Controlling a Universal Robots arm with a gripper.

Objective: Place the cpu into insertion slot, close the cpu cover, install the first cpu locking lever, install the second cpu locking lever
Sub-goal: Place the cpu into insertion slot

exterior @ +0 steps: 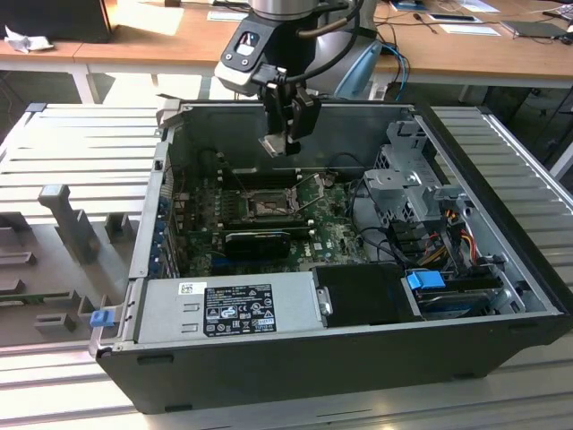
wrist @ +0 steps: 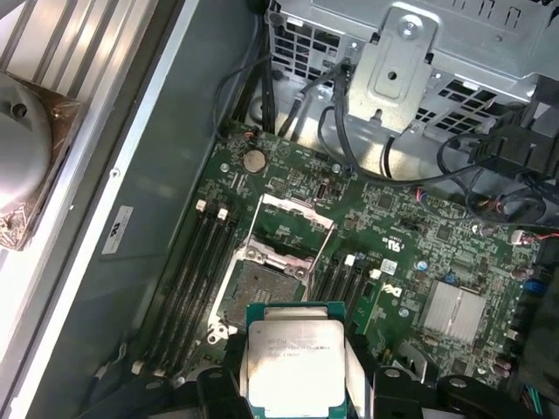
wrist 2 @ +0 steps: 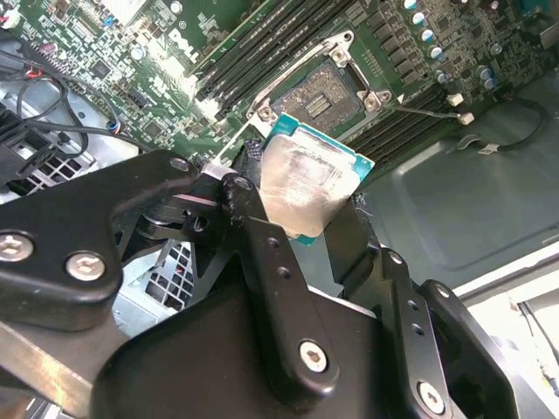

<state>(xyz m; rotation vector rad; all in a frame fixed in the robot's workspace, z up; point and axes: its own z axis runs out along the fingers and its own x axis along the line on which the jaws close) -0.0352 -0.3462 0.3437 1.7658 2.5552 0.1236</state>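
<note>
The cpu is off the board, pinched by two opposite edges in the gripper, whose jaws are closed to chip width, metal top up. It hangs clear above the motherboard inside the open PC case, touching nothing else. In the first wrist view the insertion slot sits just past the chip's leading edge, lower down and not directly underneath. That is the offset that matters: a short lateral shift plus a descent. The chip is square, so there is no long axis; its edges look clearly rotated from the slot's rim. The cpu cover is flipped up off the slot's far side, so the slot is open and empty. In the exterior view, the cpu hangs well above the slot.
</note>
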